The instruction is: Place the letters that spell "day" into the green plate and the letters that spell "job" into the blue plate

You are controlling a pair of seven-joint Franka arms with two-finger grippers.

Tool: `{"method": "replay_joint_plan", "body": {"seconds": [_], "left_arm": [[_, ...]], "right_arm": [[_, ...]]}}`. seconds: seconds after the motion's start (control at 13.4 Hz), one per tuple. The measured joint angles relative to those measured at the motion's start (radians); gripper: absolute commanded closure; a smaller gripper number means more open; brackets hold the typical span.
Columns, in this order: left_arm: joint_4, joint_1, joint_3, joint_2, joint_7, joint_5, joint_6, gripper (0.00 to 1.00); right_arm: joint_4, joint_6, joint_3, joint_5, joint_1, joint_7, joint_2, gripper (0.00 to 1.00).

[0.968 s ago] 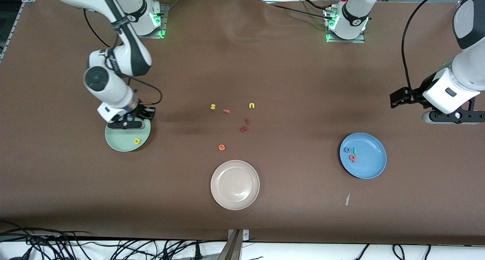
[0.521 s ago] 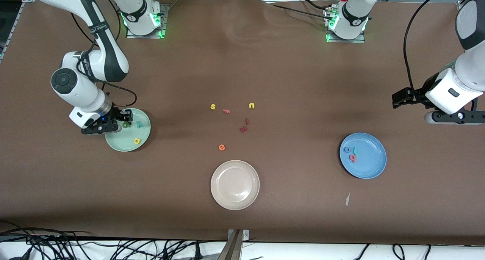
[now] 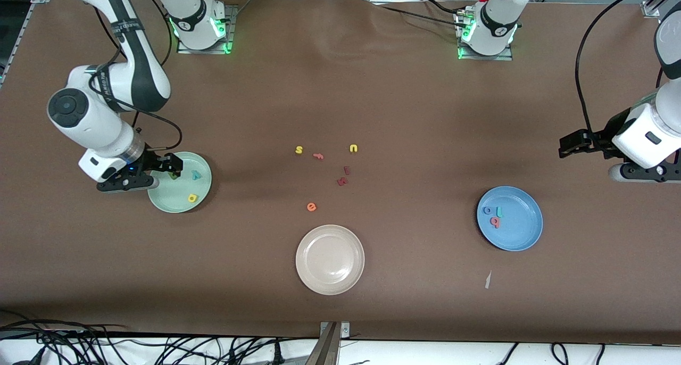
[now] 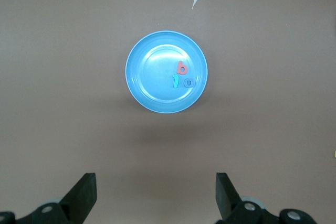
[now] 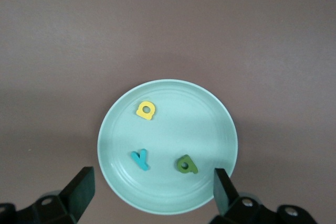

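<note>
The right end effector (image 5: 149, 192), fingers spread and empty, hangs over the edge of the green plate (image 5: 210, 114) holding the "d" (image 5: 187, 164), "a" (image 5: 146, 110) and "y" (image 5: 139, 159), while the left end effector (image 4: 156, 195), likewise spread, waits above bare desk (image 4: 273, 129) near the blue plate (image 4: 144, 74) holding the "j" (image 4: 176, 82), "o" (image 4: 188, 83) and "b" (image 4: 182, 68).

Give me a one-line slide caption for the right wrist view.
Open right gripper above the green plate, which holds the yellow "a", teal "y" and dark green "d".
</note>
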Motion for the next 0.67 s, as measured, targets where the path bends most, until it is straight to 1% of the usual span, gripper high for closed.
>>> {"method": "replay_joint_plan", "body": {"seconds": [0.22, 0.45, 0.6, 0.67], "left_arm": [[0.003, -0.003, -0.003, 0.001, -0.007, -0.001, 0.0, 0.0], [0.004, -0.006, -0.007, 0.002, -0.014, -0.001, 0.0, 0.0], [0.006, -0.006, -0.009, 0.002, -0.018, -0.001, 0.0, 0.0], [0.006, -0.006, -0.009, 0.003, -0.019, -0.001, 0.0, 0.0]], "right_arm": [[0.151, -0.228, 0.004, 0.0, 0.001, 0.0, -0.035, 0.0], [0.286, -0.471, 0.019, 0.016, 0.001, 0.0, -0.097, 0.0], [0.337, -0.572, 0.022, 0.064, 0.001, 0.0, -0.138, 0.0], [0.345, -0.597, 0.023, 0.08, 0.001, 0.0, -0.155, 0.0]]}}
